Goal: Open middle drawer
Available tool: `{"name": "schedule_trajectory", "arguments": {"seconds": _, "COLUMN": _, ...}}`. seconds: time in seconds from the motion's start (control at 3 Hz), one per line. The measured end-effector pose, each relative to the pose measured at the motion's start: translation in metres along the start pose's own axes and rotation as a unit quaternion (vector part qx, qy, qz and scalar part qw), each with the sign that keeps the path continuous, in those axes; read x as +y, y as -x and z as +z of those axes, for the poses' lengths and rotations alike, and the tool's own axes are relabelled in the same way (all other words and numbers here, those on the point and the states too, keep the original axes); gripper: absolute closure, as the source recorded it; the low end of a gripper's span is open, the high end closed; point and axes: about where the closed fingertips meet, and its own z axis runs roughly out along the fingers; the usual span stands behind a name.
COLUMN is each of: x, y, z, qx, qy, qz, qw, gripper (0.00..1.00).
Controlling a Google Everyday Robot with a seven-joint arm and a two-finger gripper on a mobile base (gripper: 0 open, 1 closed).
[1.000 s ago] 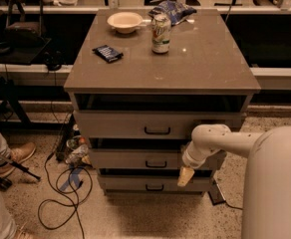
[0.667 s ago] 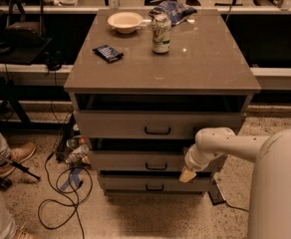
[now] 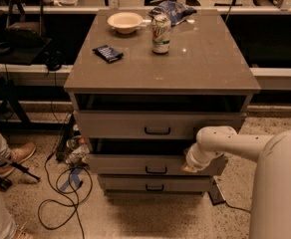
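Note:
A grey-beige cabinet holds three drawers. The middle drawer [image 3: 130, 164] has a flat front with a small black loop handle [image 3: 156, 170] at its centre. The top drawer [image 3: 120, 125] sits above it and the narrow bottom drawer [image 3: 135, 184] below. My gripper [image 3: 189, 168] is at the end of the white arm [image 3: 235, 142], pressed against the right part of the middle drawer's front, to the right of the handle.
On the cabinet top [image 3: 205, 63] stand a green can [image 3: 161, 33], a white bowl [image 3: 125, 21], a dark snack bar [image 3: 108, 53] and a blue chip bag [image 3: 173, 9]. Cables [image 3: 66, 183] and a person's shoe [image 3: 13, 158] lie on the floor at left.
My arm and gripper have barely moved. The middle drawer has slid out a little further; the other drawers look unchanged.

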Motion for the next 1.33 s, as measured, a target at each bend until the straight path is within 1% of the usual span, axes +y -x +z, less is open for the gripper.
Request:
{"name": "schedule_trajectory", "arguments": {"seconds": 0.33, "x": -0.0001, "y": 0.0006, "z": -0.0020, "qx": 0.000, "qy": 0.000, "qz": 0.000, "qw": 1.0000, "gripper": 1.00}}
{"name": "schedule_trajectory", "arguments": {"seconds": 0.67, "x": -0.0002, "y": 0.0009, "z": -0.0030, "qx": 0.000, "qy": 0.000, "qz": 0.000, "qw": 1.0000, "gripper": 0.83}}
{"name": "schedule_trajectory", "arguments": {"seconds": 1.33, "x": -0.0003, "y": 0.0011, "z": -0.0037, "qx": 0.000, "qy": 0.000, "qz": 0.000, "qw": 1.0000, "gripper": 0.37}}
